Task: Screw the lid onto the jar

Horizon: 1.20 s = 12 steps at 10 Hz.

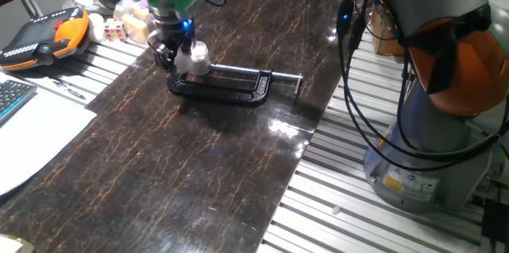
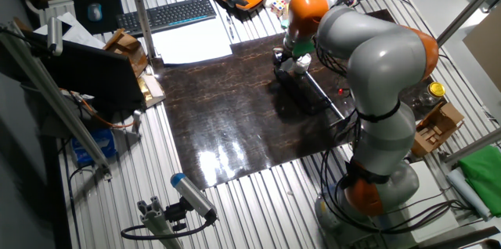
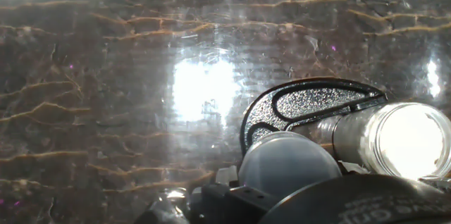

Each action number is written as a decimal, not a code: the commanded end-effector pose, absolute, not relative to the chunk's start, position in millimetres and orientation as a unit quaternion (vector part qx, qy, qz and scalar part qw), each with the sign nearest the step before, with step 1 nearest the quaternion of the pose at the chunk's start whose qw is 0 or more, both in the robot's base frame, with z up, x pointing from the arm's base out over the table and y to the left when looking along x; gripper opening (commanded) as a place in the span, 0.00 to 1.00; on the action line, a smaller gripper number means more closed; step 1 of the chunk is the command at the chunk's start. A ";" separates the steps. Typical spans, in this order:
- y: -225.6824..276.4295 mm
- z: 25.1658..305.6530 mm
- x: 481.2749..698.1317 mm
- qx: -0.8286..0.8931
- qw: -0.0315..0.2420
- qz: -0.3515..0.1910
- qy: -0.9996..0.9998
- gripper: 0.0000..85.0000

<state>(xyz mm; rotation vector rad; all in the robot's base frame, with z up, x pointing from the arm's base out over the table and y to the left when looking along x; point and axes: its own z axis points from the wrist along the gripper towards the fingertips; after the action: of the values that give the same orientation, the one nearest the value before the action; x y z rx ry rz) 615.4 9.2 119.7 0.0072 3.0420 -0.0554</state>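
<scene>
The gripper (image 1: pixel 176 56) is well above one end of the black C-clamp (image 1: pixel 231 86), its fingers seemingly pinching the lid (image 3: pixel 287 162). The whitish jar (image 1: pixel 197 58) sits beside the lid. Screwing on looks unfinished.

1 jar (image 1: pixel 197 59), small and whitish, 1 black clamp (image 1: pixel 227 87), 1 arm with 1 gripper (image 1: pixel 173 52). Toward 10 o'clock in one fixed view: 1 orange-black pendant (image 1: pixel 44 36), 1 keyboard (image 1: pixel 9 96), 1 paper sheet (image 1: pixel 32 140), 1 dice-like cube (image 1: pixel 114 30). Lid count: cannot tell.
</scene>
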 end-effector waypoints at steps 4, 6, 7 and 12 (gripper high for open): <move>68.0 127.6 606.2 -0.021 0.018 -0.044 0.999 0.60; 79.6 121.3 601.8 -0.022 0.026 -0.035 0.999 0.60; 77.7 121.8 603.4 -0.021 0.026 -0.032 0.999 0.60; 57.9 125.7 609.4 -0.013 0.026 -0.036 0.999 0.60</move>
<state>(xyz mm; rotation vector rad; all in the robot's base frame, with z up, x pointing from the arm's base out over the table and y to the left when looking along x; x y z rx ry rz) 610.6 58.3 126.4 -0.0393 3.0880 -0.1100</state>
